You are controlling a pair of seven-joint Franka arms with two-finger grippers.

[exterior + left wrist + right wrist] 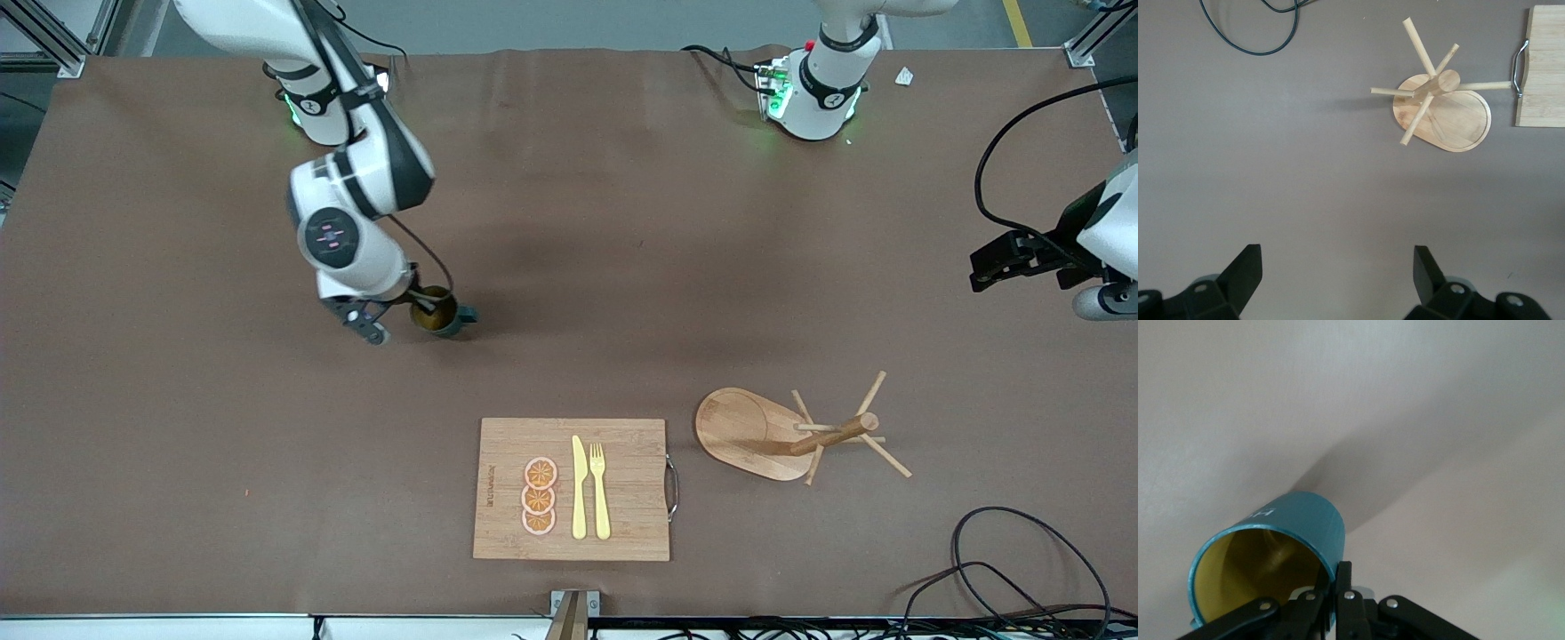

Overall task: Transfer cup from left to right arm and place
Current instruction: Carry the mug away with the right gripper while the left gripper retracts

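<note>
The cup (442, 315), dark teal with a yellowish inside and a loop handle, is in my right gripper (416, 305) low over the brown table (622, 267), toward the right arm's end. In the right wrist view the cup (1291, 527) is tilted and its shadow runs from its base; I cannot tell whether it touches the table. My right gripper (1338, 572) is shut on the cup's rim, one finger inside and one outside. My left gripper (985, 267) is open and empty, held high over the left arm's end of the table; its fingers (1245, 270) stand wide apart over bare table.
A wooden peg rack (800, 431) on an oval base stands nearer the front camera; it also shows in the left wrist view (1441, 110). Beside it lies a wooden cutting board (631, 498) with orange slices (539, 496), a yellow knife (579, 487) and a fork (600, 489). A black cable (1022, 551) loops at the corner.
</note>
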